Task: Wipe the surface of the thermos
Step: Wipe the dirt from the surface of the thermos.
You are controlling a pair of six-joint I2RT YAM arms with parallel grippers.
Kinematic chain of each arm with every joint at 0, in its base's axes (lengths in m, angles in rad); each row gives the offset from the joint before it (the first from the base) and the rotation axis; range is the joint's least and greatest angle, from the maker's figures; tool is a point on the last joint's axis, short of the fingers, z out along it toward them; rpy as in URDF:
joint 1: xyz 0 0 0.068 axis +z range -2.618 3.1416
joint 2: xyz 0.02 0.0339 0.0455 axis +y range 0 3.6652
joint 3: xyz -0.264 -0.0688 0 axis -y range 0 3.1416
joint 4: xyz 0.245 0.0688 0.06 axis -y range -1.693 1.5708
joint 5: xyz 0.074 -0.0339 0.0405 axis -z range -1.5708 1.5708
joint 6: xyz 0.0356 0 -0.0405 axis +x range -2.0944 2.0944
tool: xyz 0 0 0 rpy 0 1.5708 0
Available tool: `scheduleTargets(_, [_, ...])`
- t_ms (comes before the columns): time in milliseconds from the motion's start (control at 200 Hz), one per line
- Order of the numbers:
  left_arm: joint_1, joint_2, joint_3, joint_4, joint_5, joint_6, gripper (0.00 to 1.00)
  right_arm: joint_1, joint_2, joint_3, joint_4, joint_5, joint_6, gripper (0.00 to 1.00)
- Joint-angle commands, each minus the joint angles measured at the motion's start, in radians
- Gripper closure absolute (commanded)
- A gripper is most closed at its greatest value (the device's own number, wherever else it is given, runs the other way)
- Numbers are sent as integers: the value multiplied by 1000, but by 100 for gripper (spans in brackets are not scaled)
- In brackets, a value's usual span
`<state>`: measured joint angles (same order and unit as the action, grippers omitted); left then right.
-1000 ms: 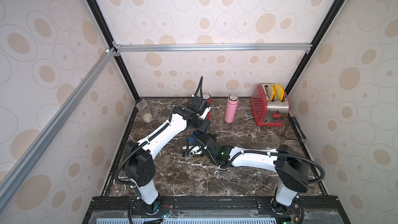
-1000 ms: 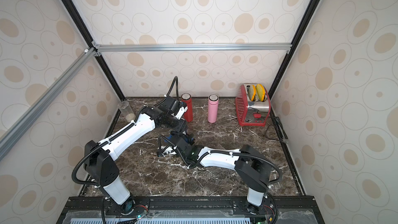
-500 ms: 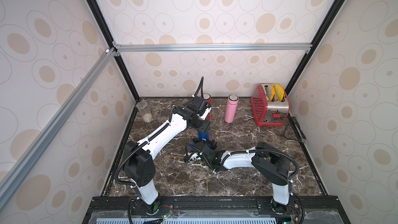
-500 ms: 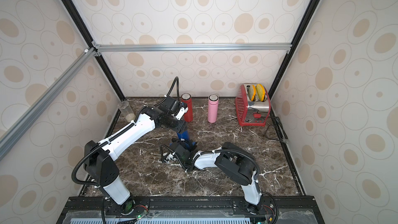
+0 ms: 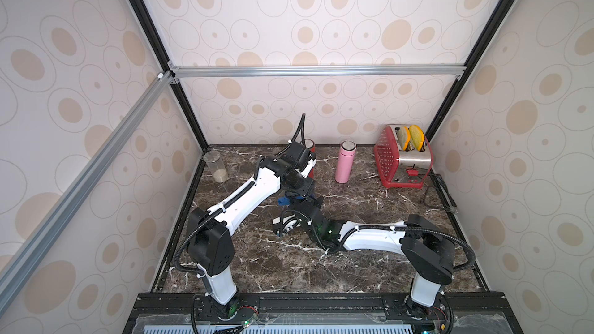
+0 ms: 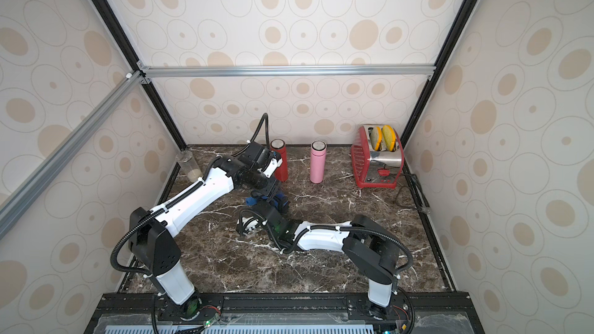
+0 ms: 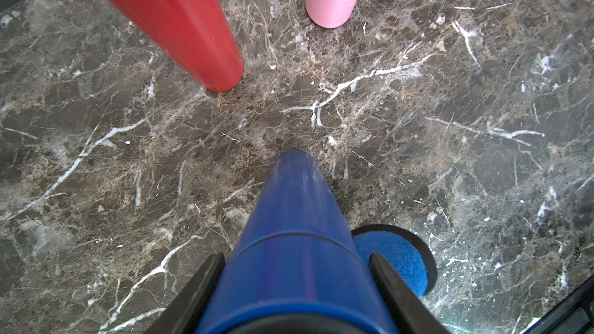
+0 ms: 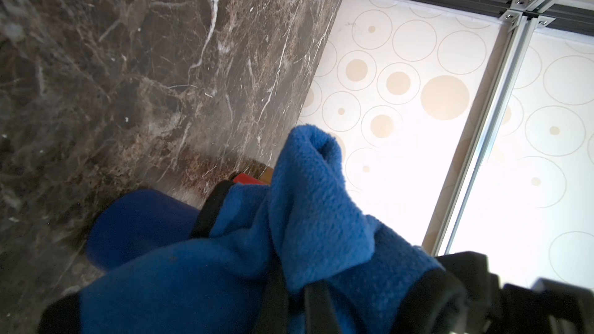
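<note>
At table (image 7: 450,155) centre, left pincer (image 7: 295,261) clamps blue thermos (image 7: 289,220); right pincer (image 8: 294,297), pinching cloth (image 8: 305,204), has swung back at 6 o'clock: wiping underway.

Half a second ago the right arm (image 5: 369,239) was drawn in, with its black joint block (image 5: 427,252) further left and higher in both top views and the white forearm looking short. Now it is stretched out again: the block is back at the lower right and the forearm lies long and low over the tabletop (image 5: 353,204), much as a second ago. The blue at centre frame has altered too. It was a small upright patch, and now the blue cloth (image 5: 284,201) pokes out flatter, to the left.
</note>
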<state>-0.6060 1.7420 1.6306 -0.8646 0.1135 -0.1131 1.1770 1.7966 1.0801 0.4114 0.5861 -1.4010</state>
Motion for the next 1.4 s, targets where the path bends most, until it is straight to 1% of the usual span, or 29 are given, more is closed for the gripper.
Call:
scheduleTargets(0, [-13,24,32,-194,28,34,100,-27,19,-18,113,95,-41,100])
scheduleTargets(115, [-13,29,48,-221,26,43,100,-30,91,-47,156,111,-31,100])
scheduleTargets(290, [-12,41,89,-264,25,52,100,-48,210,-43,221,137,-30,100])
scheduleTargets(431, [-12,55,127,-298,20,61,100,-62,248,-35,240,142,-25,100])
scheduleTargets(581, [-13,60,153,-313,13,68,100,-61,210,-46,235,148,-20,100])
scheduleTargets(776, [-10,53,181,-312,-7,69,100,-29,79,-98,201,184,-12,100])
scheduleTargets(791, [-8,52,184,-312,-9,69,100,-24,65,-103,198,189,19,100])
scheduleTargets(936, [7,43,214,-314,-10,72,100,30,-58,-165,137,255,97,100])
scheduleTargets(1097, [37,25,236,-327,-3,88,100,91,-214,-227,0,334,242,100])
scheduleTargets(1162, [50,14,244,-331,3,102,100,103,-283,-236,-122,358,356,100])
scheduleTargets(1247, [63,-2,252,-342,19,147,100,104,-383,-237,-286,357,547,100])
scheduleTargets(1307, [63,-16,255,-349,29,203,100,102,-455,-226,-424,326,697,100])
scheduleTargets(1392, [64,-36,248,-350,46,269,100,88,-543,-195,-587,234,900,100])
